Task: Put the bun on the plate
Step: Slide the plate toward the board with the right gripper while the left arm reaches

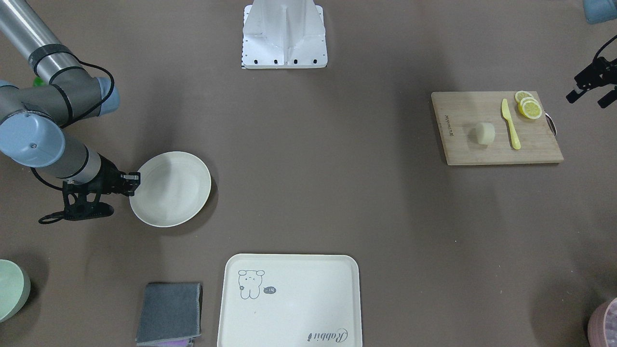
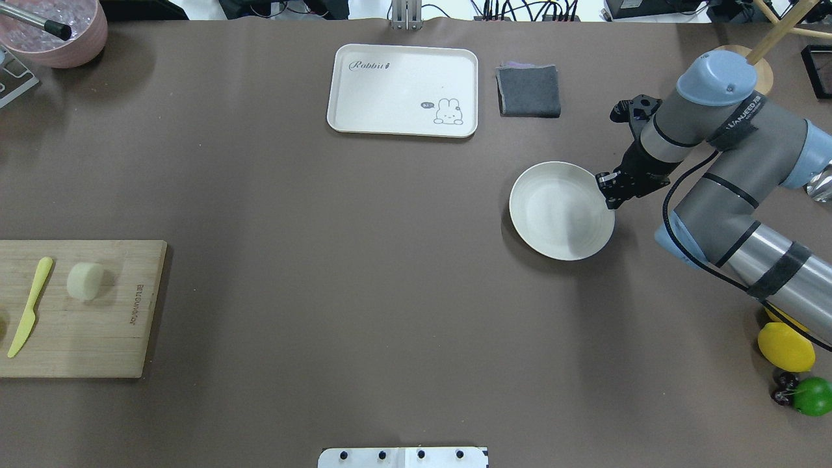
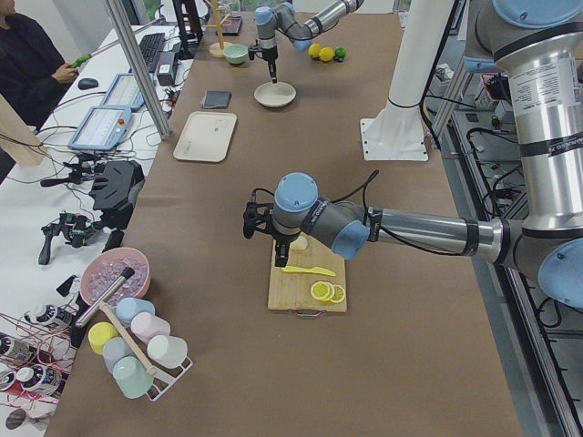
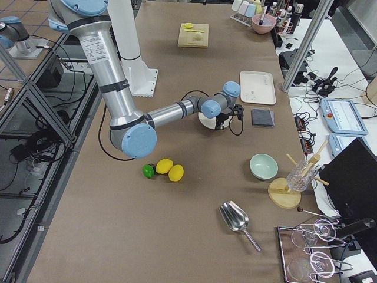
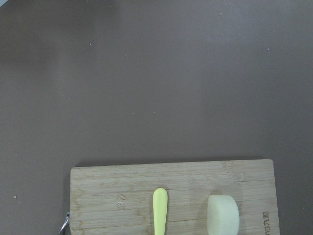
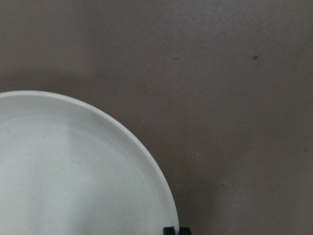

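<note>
The bun [image 1: 485, 133] lies on a wooden cutting board [image 1: 462, 149], beside a yellow knife [image 1: 511, 124]. It also shows low in the left wrist view, as the bun [image 5: 223, 214]. My left gripper [image 1: 590, 96] hangs above the table just past the board's edge, apart from the bun, and looks open with nothing in it. The plate [image 2: 552, 214] sits far across the table with nothing on it. My right gripper [image 2: 608, 190] stands at the plate's rim [image 6: 146, 156], shut on it, with a black fingertip [image 6: 171, 230] showing right at the rim.
Lemon slices [image 1: 529, 107] lie at the board's corner. A printed cream tray [image 2: 403, 90] and a folded grey cloth [image 2: 528, 91] sit at the far side. Whole lemons [image 2: 785, 346] and a lime [image 2: 812, 395] lie near the right arm. A pale green bowl [image 1: 10, 288] stands at a corner.
</note>
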### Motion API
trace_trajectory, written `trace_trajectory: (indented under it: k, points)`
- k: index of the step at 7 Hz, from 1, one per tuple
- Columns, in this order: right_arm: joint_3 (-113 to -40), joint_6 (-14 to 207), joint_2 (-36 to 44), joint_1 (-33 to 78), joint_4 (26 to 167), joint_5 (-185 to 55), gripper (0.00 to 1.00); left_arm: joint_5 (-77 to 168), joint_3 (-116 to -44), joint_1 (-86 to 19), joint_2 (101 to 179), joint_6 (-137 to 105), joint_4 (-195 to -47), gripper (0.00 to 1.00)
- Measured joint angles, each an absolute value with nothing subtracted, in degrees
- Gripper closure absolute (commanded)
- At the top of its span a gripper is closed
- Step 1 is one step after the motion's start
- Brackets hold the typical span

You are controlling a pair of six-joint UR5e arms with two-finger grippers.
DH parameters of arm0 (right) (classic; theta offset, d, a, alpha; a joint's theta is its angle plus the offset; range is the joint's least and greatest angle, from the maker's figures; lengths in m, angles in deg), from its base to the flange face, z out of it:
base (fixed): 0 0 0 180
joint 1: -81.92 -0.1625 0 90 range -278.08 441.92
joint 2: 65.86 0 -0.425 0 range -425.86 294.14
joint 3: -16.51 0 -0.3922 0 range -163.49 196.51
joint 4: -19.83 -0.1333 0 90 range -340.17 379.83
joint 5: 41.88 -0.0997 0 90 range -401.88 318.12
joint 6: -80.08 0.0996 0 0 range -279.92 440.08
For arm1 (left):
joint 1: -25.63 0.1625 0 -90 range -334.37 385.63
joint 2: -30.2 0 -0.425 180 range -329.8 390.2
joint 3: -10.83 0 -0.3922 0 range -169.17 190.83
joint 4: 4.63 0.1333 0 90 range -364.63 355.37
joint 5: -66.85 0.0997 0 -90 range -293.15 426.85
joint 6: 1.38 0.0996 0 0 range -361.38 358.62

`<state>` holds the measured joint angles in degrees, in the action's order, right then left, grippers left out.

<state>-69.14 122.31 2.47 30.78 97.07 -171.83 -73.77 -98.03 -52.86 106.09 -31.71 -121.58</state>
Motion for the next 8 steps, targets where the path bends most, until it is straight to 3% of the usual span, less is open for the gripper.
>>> trace_trajectory:
  k: [3, 8]
  points:
    - [-69.41, 130.00, -3.82, 29.52, 97.14, -178.62, 1.00, -73.45, -98.25, -50.90, 106.59, -37.87, -123.53, 0.05]
    - [-69.27, 147.52, -11.25, 41.80, 93.22, -174.47, 1.00, -56.92, -95.85, -28.90, 107.56, -58.38, -133.33, 0.15]
